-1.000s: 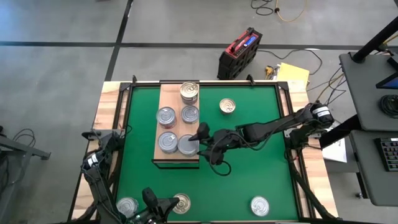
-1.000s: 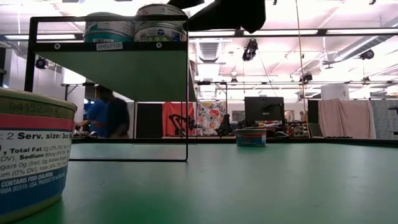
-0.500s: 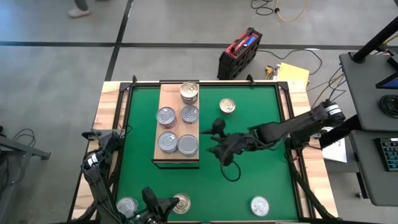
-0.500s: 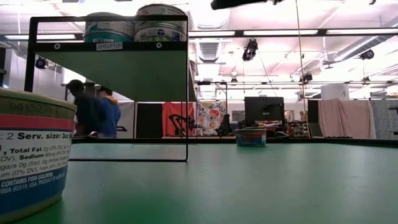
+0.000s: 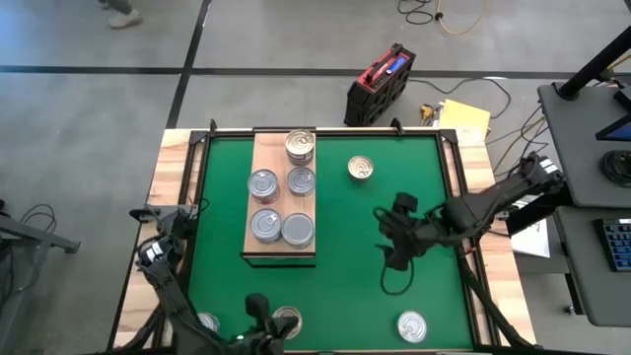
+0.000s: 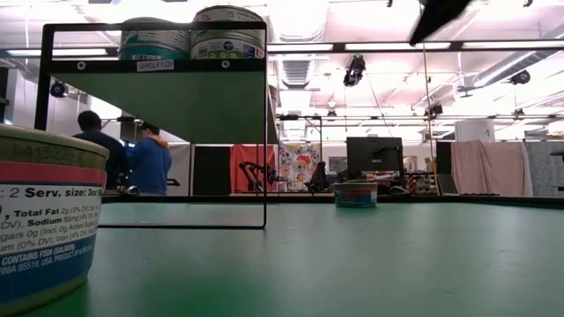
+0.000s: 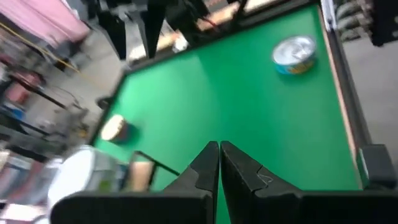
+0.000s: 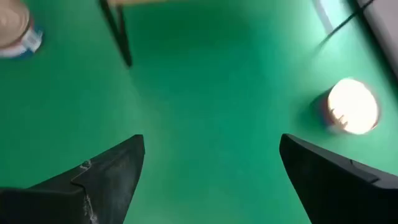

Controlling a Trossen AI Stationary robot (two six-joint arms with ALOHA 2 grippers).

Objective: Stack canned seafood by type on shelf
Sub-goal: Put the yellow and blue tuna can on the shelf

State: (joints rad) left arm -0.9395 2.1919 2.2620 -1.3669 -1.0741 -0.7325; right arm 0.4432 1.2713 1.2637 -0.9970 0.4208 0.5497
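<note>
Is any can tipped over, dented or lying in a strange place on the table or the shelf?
Nothing stands out. The five cans on the shelf sit upright, lids up, as do the loose cans on the green mat: one beside the shelf, others near the front edge. Dents are too small to judge.

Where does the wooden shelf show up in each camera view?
High view: shelf, left of centre on the mat.
Low view: upper left, seen from below.
Left wrist view: blurred, lower left.
Right wrist view: top edge, one black leg.
Shared landmark: green mat.
</note>
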